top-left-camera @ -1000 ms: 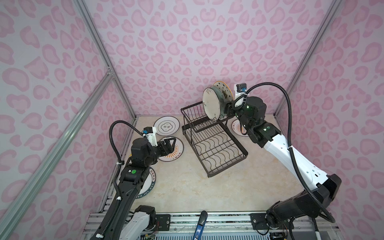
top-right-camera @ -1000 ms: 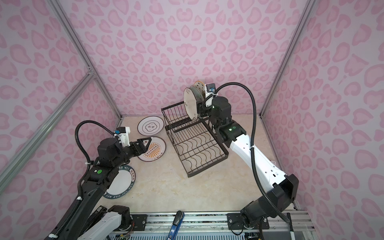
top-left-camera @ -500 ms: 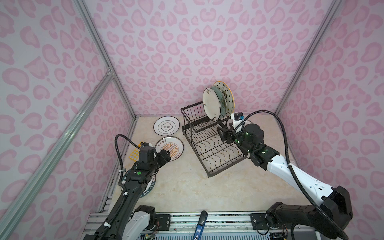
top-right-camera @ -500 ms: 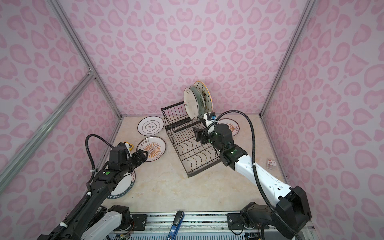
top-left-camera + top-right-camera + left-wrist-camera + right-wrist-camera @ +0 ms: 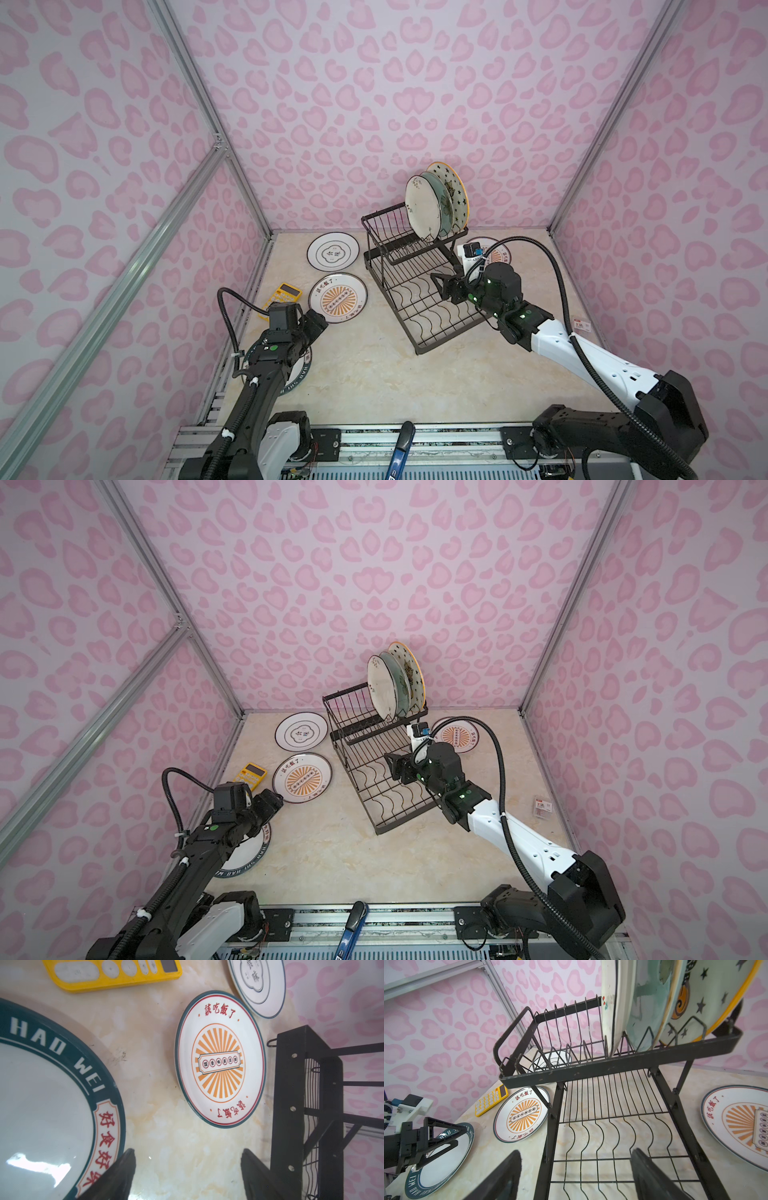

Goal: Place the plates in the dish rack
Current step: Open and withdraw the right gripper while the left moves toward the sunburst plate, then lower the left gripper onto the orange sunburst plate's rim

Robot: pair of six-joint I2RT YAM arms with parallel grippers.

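Your tabletop (image 5: 374,374) is smooth, pale and marble-patterned. On it the dish rack (image 5: 428,307), black metal wire in two tiers, sits askew. Its raised basket holds three glossy round plates upright on edge, packed close: the cream floral plate (image 5: 422,214), the pale blue plate (image 5: 444,208) and the starred yellow-rimmed plate (image 5: 457,195). Your right gripper (image 5: 575,1152) hovers over the lower tray's wavy wires, jaws apart, grasping nothing. Four plates lie flat on the tabletop: the dark-green-rimmed lettered plate (image 5: 41,1095) (your left arm covers much of it in both top views), an orange sunburst plate (image 5: 338,298), the white black-ringed plate (image 5: 333,252), and a second sunburst plate (image 5: 457,739) beside the rack, partly hidden by the right wrist. Your left gripper (image 5: 187,1153) hangs released just beside the lettered plate's rim. A yellow calculator (image 5: 284,296) lies near that plate, and a small tag (image 5: 580,324) lies well apart on the right.
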